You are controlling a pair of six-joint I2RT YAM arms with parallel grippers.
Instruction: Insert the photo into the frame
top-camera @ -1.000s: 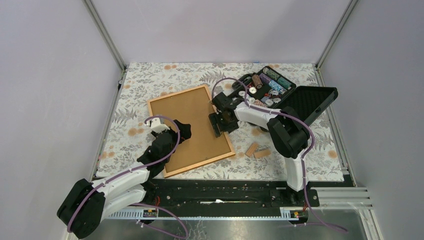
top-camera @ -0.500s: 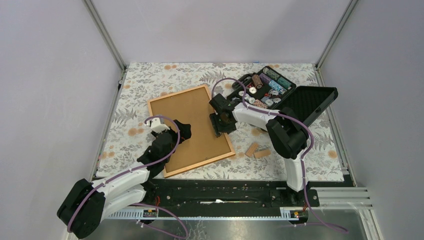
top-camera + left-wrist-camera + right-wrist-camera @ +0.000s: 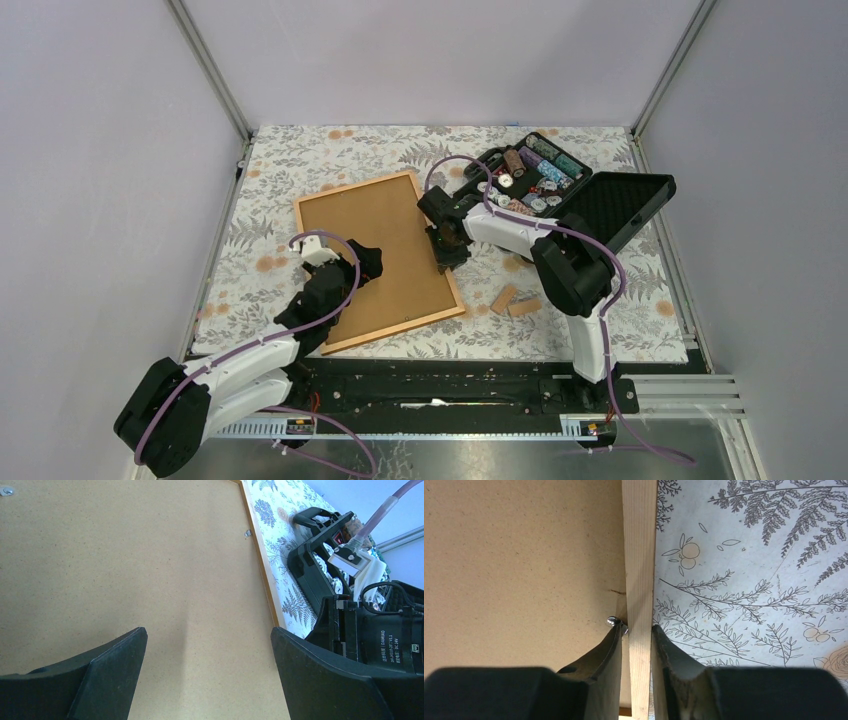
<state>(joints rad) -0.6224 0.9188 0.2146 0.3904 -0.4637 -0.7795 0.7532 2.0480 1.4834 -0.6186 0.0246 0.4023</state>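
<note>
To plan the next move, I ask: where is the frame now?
In the top view the frame lies back up, left of centre, under the left gripper; the right gripper's jaws clasp its right rail.

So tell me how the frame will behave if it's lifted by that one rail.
Probably stiff: the frame is thin wood with a flat board filling it. Pinched on one rail by the right gripper, its far side would likely droop or swing. The grip is narrow, so it may twist.
</note>
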